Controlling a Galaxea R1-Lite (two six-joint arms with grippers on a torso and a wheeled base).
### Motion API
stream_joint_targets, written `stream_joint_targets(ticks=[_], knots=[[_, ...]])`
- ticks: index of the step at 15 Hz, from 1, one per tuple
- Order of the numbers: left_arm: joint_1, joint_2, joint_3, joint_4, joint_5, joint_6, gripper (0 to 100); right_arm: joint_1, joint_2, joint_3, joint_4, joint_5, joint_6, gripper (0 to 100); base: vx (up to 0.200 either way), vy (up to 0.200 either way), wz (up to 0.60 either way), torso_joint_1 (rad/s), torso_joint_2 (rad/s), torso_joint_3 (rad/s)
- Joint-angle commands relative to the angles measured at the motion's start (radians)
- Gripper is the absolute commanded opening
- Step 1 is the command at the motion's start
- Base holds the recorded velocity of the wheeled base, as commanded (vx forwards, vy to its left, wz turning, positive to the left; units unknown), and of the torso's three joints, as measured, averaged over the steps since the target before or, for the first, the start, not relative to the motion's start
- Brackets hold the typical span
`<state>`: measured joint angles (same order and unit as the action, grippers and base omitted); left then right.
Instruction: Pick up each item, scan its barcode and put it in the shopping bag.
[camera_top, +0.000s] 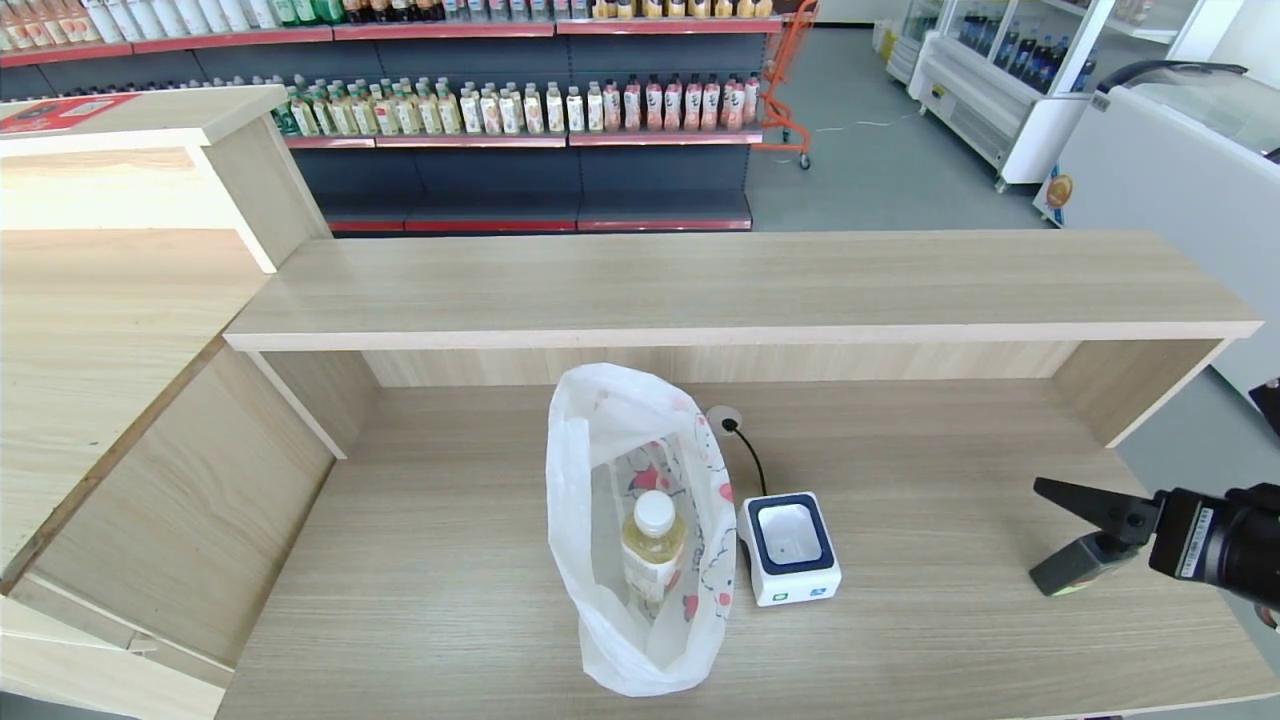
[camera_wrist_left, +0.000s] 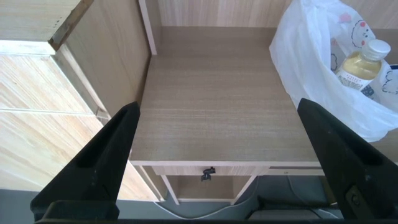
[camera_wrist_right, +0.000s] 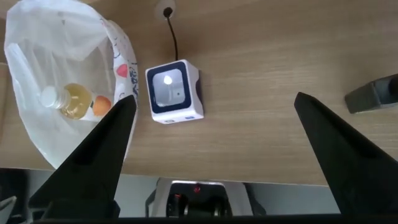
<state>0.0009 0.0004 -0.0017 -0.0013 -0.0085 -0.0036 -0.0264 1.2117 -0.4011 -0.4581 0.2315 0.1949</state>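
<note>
Because the white shopping bag (camera_top: 612, 470) stands open at the lower centre of the head view, you can look straight down into it: one bottle (camera_top: 653, 545) of yellowish drink with a white cap sits upright inside, against the printed side of the bag. Just beside the bag, on its right in the frame, you have the white scanner (camera_top: 788, 548) with its dark-framed window facing up, and its black cable (camera_top: 750, 455) runs back to a round hole in the counter (camera_top: 950, 620). Your working room on the wood is bounded by a raised ledge (camera_top: 740, 290) across the back, an upright side panel (camera_top: 190, 520) at the left of the frame, and the front edge just below the bag's base. At the right edge of the frame your right gripper (camera_top: 1042, 535) hovers over the counter, well apart from the scanner, fingers spread and holding nothing. Your left gripper (camera_wrist_left: 219, 106) is likewise spread wide with nothing between its fingers, out of the head view.
</note>
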Motion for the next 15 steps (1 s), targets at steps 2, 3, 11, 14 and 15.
stream_joint_targets(ticks=[2,3,11,14,15], knots=[[0.001,0.000,0.000,0.001,0.002,0.001,100,-0.012,-0.026,0.004,0.013,-0.001,0.012,100,0.000,-0.200,0.00,-0.002,0.00,-0.002],[0.001,0.000,0.000,0.001,0.002,0.001,100,-0.012,-0.034,0.004,0.038,-0.001,0.020,100,0.000,-0.200,0.00,0.007,0.00,0.002],[0.001,0.000,0.000,0.001,0.004,-0.004,100,-0.010,-0.095,0.011,0.160,-0.024,0.074,100,0.000,-0.200,0.00,-0.001,0.00,0.004],[0.001,0.000,0.000,0.000,0.004,-0.004,100,-0.010,-0.096,0.044,0.160,-0.026,0.072,100,0.000,-0.200,0.00,0.002,0.01,0.001],[0.001,0.000,0.000,0.000,0.002,-0.003,100,-0.010,-0.096,0.059,0.162,-0.029,0.067,100,0.000,0.000,0.00,0.000,0.00,0.000]])
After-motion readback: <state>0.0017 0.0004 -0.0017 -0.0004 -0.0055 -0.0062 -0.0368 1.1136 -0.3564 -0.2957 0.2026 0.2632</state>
